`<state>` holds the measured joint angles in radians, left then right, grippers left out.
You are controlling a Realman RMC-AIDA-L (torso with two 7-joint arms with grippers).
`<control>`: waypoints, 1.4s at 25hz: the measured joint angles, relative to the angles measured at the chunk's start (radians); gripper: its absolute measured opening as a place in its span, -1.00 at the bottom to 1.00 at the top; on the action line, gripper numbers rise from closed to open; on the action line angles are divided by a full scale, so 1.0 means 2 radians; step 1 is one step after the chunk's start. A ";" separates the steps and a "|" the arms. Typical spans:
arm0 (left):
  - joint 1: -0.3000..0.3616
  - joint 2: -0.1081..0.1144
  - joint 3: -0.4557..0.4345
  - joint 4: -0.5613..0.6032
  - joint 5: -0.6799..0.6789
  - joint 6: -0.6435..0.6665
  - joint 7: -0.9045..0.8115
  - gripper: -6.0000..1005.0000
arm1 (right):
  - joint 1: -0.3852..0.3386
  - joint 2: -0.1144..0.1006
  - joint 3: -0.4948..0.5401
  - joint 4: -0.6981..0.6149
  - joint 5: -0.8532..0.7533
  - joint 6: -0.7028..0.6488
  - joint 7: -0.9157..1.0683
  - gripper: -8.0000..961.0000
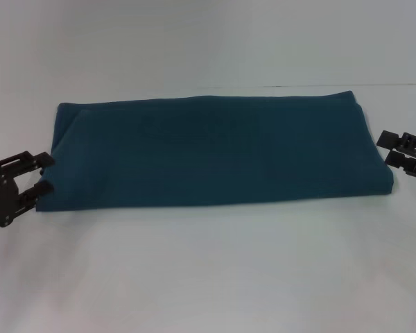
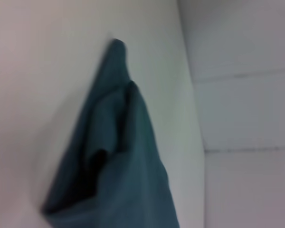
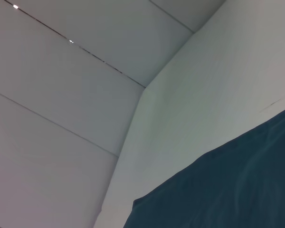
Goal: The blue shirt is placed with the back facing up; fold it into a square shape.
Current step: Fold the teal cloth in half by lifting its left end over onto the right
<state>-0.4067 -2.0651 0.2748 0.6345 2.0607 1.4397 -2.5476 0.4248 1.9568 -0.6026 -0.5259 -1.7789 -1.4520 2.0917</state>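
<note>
A white worktop ran under everything, with pale wall panels behind. The shirt lay across its middle, folded into a long flat band with the plain side up, no lettering showing. The left pincer sat at the band's left end, fingers apart, tips at the cloth edge. The right pincer waited just beside the right end, fingers apart, holding nothing
</note>
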 joint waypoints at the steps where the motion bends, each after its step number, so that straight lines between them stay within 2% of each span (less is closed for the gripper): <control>1: 0.000 -0.001 0.000 -0.005 -0.001 -0.010 -0.002 0.13 | 0.001 0.000 0.000 0.002 0.000 0.002 -0.001 0.81; 8: -0.017 -0.004 0.007 -0.037 -0.002 -0.093 -0.001 0.13 | 0.004 0.004 -0.003 0.007 0.000 0.017 -0.007 0.81; 14: -0.024 -0.004 0.031 -0.055 0.001 -0.153 0.001 0.13 | 0.003 0.002 -0.003 0.013 -0.001 0.022 -0.009 0.81; 24: -0.014 -0.002 0.031 -0.052 0.006 -0.145 -0.003 0.13 | 0.003 0.001 -0.002 0.013 -0.001 0.022 -0.009 0.81; 31: 0.000 -0.001 0.028 -0.024 0.010 -0.090 -0.001 0.13 | 0.001 0.001 -0.002 0.013 0.000 0.019 -0.009 0.81; 35: 0.009 -0.001 0.028 -0.010 0.023 -0.082 -0.026 0.13 | 0.000 0.000 -0.002 0.013 0.000 0.018 -0.009 0.81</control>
<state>-0.3884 -2.0667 0.3307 0.6155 2.1073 1.2755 -2.6000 0.4250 1.9567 -0.6074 -0.5001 -1.7793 -1.4152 2.0739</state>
